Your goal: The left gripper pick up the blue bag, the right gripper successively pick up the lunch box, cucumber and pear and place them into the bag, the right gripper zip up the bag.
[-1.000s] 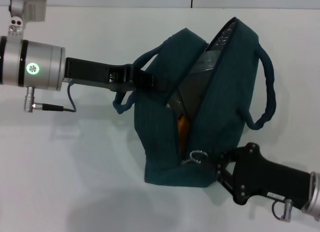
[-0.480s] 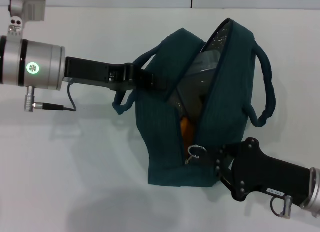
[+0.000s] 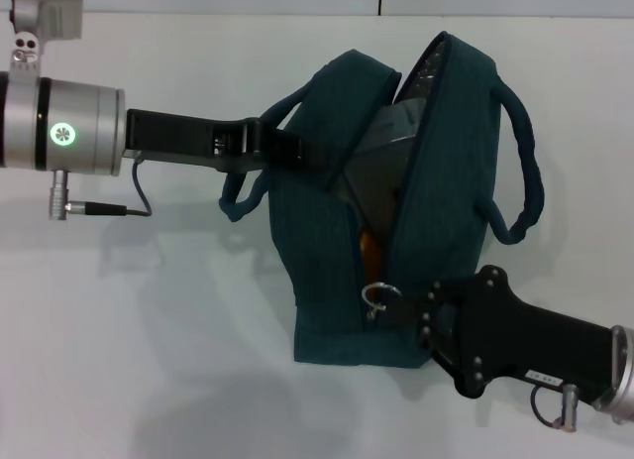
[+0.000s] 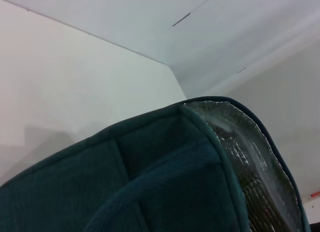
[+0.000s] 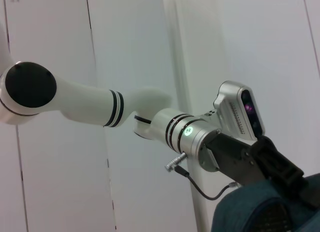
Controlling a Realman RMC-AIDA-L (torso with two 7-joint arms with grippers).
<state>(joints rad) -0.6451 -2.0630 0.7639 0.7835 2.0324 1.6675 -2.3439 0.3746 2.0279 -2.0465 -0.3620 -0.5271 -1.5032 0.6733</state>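
blue bag [image 3: 396, 211] has shifted; my right gripper [image 3: 411, 315] pinches the zip pull, left gripper [image 3: 287, 150] clamps its side, zipping's begun.

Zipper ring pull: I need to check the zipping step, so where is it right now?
In the head view, the zipper ring pull sits at the near end of the blue bag opening, just left of the right gripper.

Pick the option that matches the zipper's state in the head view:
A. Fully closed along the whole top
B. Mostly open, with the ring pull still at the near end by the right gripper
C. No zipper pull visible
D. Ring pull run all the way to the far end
B: the blue bag gapes wide, showing its lining and something orange inside, while the ring pull sits at the near end beside the right gripper.
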